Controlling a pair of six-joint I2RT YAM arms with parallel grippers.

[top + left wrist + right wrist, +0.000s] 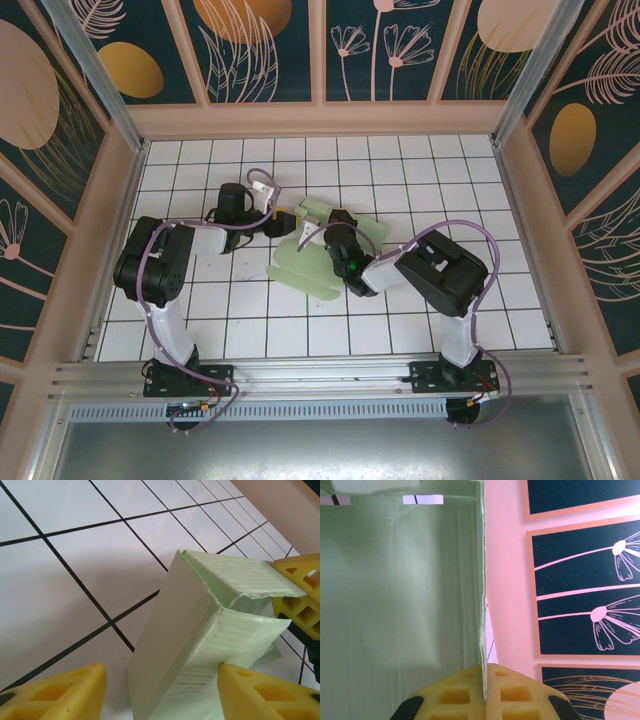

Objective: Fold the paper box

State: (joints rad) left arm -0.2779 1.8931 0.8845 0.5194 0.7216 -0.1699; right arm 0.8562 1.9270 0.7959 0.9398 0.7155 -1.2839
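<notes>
Right hand (483, 672): pinching the paper box (200, 630) wall, reaching from 4 o'clock.
Left hand (162, 682): spread around the 9 o'clock corner.
Risk: uneven closing may crush the corner.

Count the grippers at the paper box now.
2. The right gripper is shut on the upright wall edge of the paper box; the left gripper straddles its folded corner, jaws open.
</notes>
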